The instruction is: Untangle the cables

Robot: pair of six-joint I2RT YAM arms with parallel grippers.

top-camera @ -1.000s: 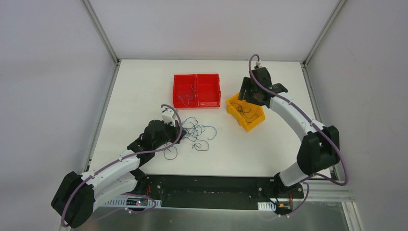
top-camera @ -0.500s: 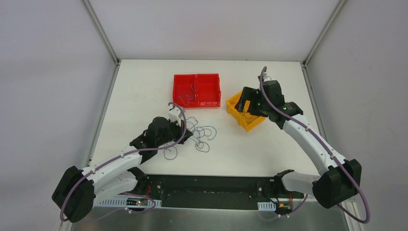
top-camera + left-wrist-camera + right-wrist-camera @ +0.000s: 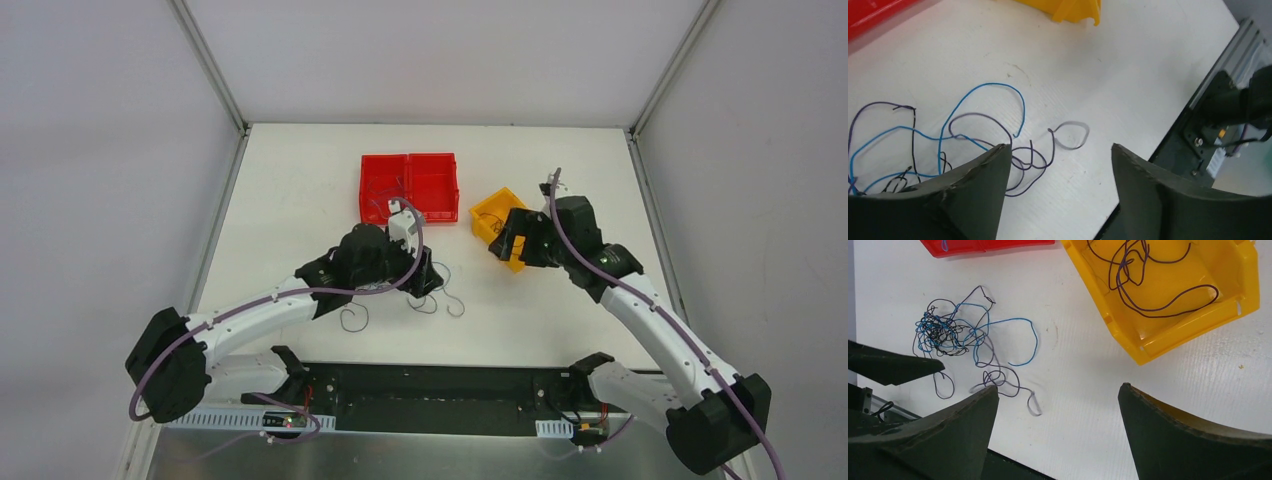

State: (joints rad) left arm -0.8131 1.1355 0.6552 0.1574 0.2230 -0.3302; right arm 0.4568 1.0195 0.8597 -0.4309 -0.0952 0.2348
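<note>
Cables (image 3: 948,335) between red bins (image 3: 410,190) and table's (image 3: 290,190) near edge

Bright, even light falls on the white table (image 3: 290,200), shadows faint; one cable loop (image 3: 1087,132) on it looks blurred.

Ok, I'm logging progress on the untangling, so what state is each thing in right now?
Cables on the table: blue, purple and dark wires knotted in one tangle, a few loose loops beside it.
Yellow bin: holds a few dark purple wires.
Red bin: two compartments, a wire in the left one in the top view.
Left gripper: open, holding nothing.
Right gripper: open, holding nothing.
</note>
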